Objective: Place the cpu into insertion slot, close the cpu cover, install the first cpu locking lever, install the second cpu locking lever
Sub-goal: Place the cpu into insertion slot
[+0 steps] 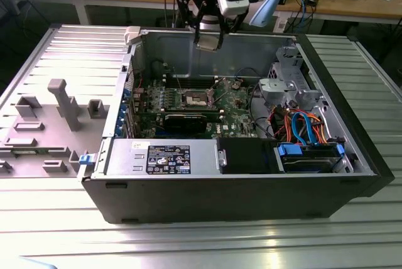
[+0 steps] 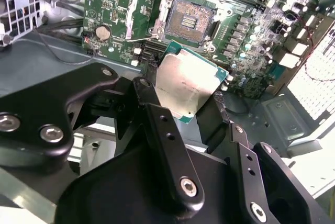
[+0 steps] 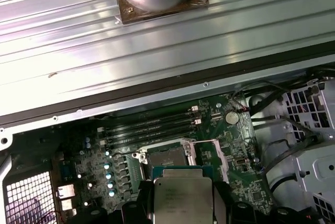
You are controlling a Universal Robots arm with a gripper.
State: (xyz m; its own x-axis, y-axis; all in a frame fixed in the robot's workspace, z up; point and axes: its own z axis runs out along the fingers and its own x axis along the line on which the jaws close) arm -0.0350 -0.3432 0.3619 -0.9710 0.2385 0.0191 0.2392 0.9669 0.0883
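gripper (image 2: 182,101) clamped on cpu (image 2: 187,80) by two opposite edges | insertion slot (image 2: 191,21) open beyond gripper, well apart | free air between

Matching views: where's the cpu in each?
Exterior view: the cpu looks to be the pale square in the end effector, held over the open case.
Second wrist view: the cpu sits tilted between the black fingers, close to the insertion slot.
First wrist view: the cpu sits flat-on, next to the insertion slot.
Shared landmark: the open insertion slot on the green board.
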